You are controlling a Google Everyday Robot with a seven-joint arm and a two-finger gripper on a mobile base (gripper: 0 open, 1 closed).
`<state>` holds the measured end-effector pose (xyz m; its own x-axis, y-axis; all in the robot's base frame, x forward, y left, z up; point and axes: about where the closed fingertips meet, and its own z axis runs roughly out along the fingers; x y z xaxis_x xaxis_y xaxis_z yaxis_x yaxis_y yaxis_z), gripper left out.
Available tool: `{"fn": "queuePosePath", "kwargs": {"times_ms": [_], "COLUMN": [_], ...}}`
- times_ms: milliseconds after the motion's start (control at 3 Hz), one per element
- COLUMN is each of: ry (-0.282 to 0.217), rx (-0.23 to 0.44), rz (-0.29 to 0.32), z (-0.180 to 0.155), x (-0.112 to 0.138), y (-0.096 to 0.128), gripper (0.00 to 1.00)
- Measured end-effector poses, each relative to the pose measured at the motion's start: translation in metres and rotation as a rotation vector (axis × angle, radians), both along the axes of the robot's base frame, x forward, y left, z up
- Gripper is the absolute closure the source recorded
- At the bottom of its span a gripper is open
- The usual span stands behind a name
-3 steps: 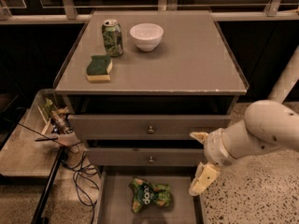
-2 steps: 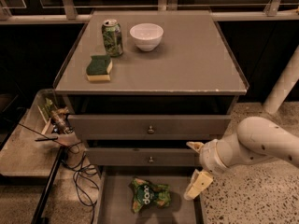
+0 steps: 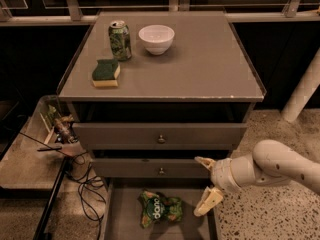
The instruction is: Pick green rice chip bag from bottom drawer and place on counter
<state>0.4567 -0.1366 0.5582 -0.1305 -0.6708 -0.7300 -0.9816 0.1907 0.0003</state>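
The small crinkled shiny green rice chip bag [image 3: 159, 208] lies on the bare floor of the open wide grey-brown bottom drawer [image 3: 124, 219], near its middle. The cream two-finger gripper [image 3: 206, 182] hovers just right of the bag (not touching it), fingers spread wide. The flat grey-brown counter [image 3: 205, 64] sits above.

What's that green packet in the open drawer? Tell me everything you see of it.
The green rice chip bag is small, crinkled and shiny, with a dark oval bearing white lettering. It lies flat on the floor of the open bottom drawer, touching nothing else. The open gripper hangs beside it, not touching it.
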Motion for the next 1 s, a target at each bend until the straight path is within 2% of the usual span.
{"fn": "queuePosePath", "kwargs": {"times_ms": [333, 667, 1000], "ry": [-0.003, -0.009, 0.019], "rx": [-0.005, 0.003, -0.016], "rz": [-0.002, -0.016, -0.037], "z": [0.0, -0.03, -0.09], "x": [-0.001, -0.007, -0.014], "y": [0.002, 0.007, 0.012], "gripper": [0.0, 0.0, 0.0]}}
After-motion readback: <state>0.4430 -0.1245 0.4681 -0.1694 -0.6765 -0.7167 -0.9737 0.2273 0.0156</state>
